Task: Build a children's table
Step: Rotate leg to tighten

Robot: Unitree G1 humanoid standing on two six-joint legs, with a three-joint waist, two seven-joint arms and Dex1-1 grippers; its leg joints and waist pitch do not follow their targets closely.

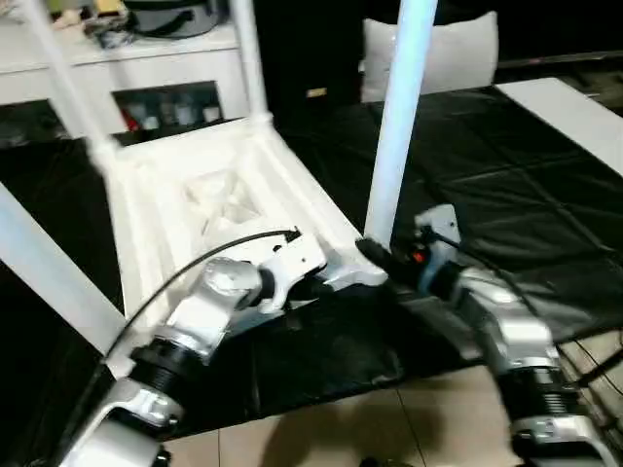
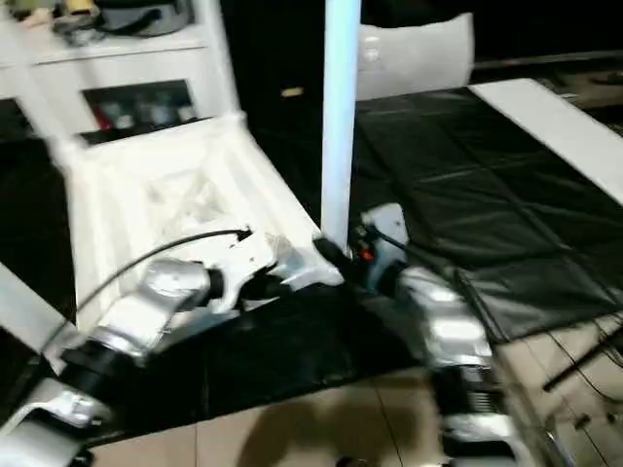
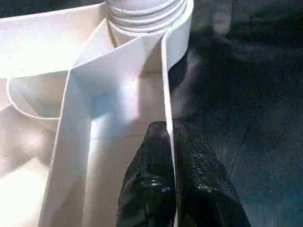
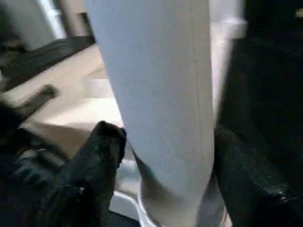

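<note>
Left gripper (image 3: 171,179) pinches the thin rim wall of the upturned white plastic square table top (image 1: 219,199) on the black mat (image 1: 506,185).
Its black fingers (image 3: 149,179) press together on that rim beside a round corner socket (image 3: 144,14). To the right, the right gripper (image 4: 163,165) straddles the upright white tapered tube leg (image 1: 399,117) standing in that socket, fingers (image 4: 102,156) spread on either side.

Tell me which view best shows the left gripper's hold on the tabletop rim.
Left wrist view: the left gripper is shut on the tabletop rim, one finger each side, near the leg socket. The two head views show the left arm over that edge, fingers hidden.
</note>
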